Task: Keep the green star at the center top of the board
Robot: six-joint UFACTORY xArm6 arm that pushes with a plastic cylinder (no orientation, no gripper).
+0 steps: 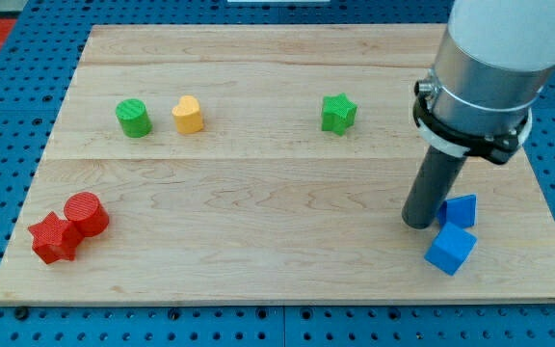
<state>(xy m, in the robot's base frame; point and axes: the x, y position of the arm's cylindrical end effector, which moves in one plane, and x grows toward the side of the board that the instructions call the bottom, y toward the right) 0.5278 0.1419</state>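
The green star (338, 113) sits far on the worktop (258, 251), slightly right of centre; my tip (416, 224), a bare rod with nothing to open or close, is beside 2 blue blocks (454, 234) near right; I judge the star light, rigid, slippery; push a flat side

Robotics lab, blue pegboard bench (8, 145) (perforated)

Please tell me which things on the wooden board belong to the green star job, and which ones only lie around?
Belonging to the job:
- green star-shaped block, upper middle of the wooden board
- my tip, at the view's right, beside the blue blocks

Just lying about:
- green cylinder block
- yellow heart-shaped block
- red star-shaped block
- red cylinder block
- two blue blocks, one cube and one triangular
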